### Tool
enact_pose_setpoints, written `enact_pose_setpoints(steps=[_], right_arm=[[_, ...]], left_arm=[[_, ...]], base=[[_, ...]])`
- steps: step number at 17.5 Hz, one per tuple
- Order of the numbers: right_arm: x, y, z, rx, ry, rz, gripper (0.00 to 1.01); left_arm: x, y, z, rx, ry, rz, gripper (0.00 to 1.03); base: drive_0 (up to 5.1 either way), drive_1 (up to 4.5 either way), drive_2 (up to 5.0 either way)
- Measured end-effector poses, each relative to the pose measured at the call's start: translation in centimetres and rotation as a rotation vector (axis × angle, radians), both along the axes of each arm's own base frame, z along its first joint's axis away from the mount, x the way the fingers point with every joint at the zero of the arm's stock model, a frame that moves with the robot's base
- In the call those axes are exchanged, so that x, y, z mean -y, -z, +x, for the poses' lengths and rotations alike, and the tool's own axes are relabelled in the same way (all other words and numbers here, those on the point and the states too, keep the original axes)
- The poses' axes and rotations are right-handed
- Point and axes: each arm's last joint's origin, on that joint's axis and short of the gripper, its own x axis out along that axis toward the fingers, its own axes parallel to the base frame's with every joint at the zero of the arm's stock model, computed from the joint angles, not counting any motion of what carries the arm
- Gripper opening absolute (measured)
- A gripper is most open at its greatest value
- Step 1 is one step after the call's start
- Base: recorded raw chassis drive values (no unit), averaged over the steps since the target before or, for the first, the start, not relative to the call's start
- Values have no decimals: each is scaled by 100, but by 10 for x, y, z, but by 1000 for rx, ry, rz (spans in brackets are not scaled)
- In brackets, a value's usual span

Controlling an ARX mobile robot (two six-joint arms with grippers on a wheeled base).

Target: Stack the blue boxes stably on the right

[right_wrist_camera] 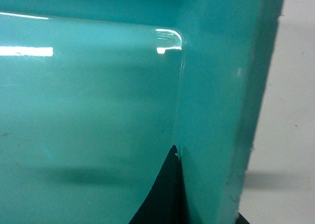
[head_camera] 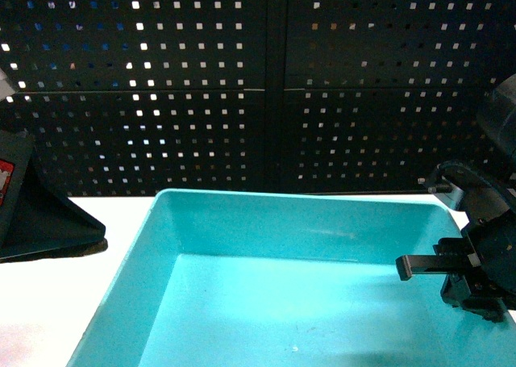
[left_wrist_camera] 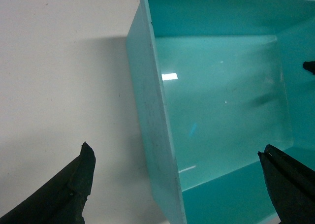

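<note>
**Position of workpiece.** Turquoise open-top plastic bin with smooth sloping walls (head_camera: 161,246) resting on the white table (head_camera: 48,302), centre to right in the head view, in front of the black perforated back panel (head_camera: 258,77). No second bin in view, so nothing stacked yet.

**Left gripper (left_wrist_camera: 173,150).** Released, jaws spread wide. One finger over bare table outside the bin's left wall, the other over the bin's interior. Apparently set astride that wall, ready to close on it.

**Right gripper (head_camera: 439,270).** Placed at the bin's right wall. Inner finger (right_wrist_camera: 167,194) lying against the wall's inside face. Outer finger barely visible, but jaws clenched. Probably one grip per side, to lift the bin level.

**View coverage.**
- Head: whole layout, plus the dark wedge-shaped left gripper with a red-and-white label (head_camera: 32,214) at the left.
- Left wrist: jaw spread, hidden elsewhere.
- Right wrist: finger-to-wall contact only.
</note>
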Motion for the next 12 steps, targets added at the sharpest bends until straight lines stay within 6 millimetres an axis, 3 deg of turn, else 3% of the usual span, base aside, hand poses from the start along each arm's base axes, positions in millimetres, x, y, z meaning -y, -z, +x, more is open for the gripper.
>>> enact_pose_setpoints(steps=[12], right_arm=[[-6,1,0,-17,28,-13,2]], left_arm=[[0,0,0,0,0,0,98]], base=[[0,0,0]])
